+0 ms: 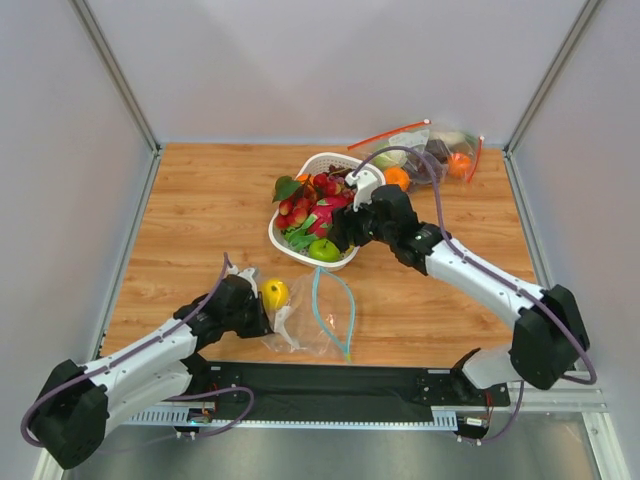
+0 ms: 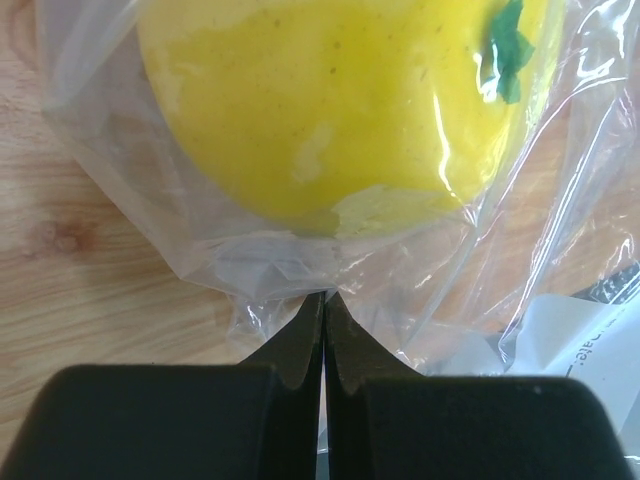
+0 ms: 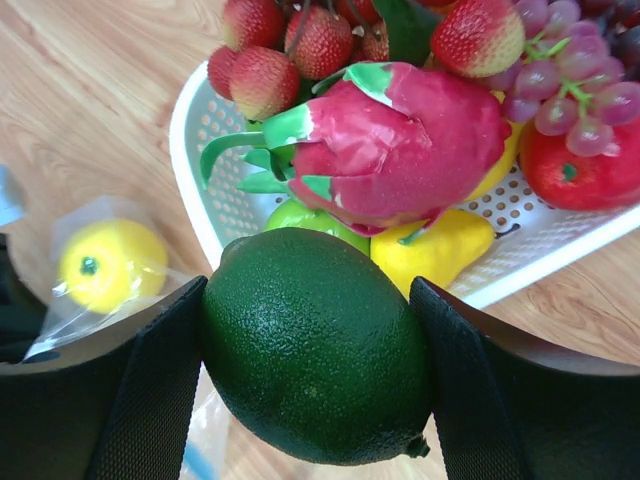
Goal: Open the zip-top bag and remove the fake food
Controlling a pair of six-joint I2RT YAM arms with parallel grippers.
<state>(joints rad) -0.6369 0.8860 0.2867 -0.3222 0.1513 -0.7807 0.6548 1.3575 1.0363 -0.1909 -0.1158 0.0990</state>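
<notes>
the zip-top bag lay open on the worktop. the right tool clasped the dark green fruit by the basket, nearly delivered; the left tool pinched the bag's plastic just under the lemon, seemingly the last piece left inside

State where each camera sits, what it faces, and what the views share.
Top external: high behind the bases, looking down on table, basket, left arm, right arm.
Left wrist: on left arm, facing the bagged lemon; jaws pinch the zip-top bag.
Right wrist: on right arm, facing the basket; jaws hold the dark green fruit.
Shared: the lemon appears in all three.
</notes>
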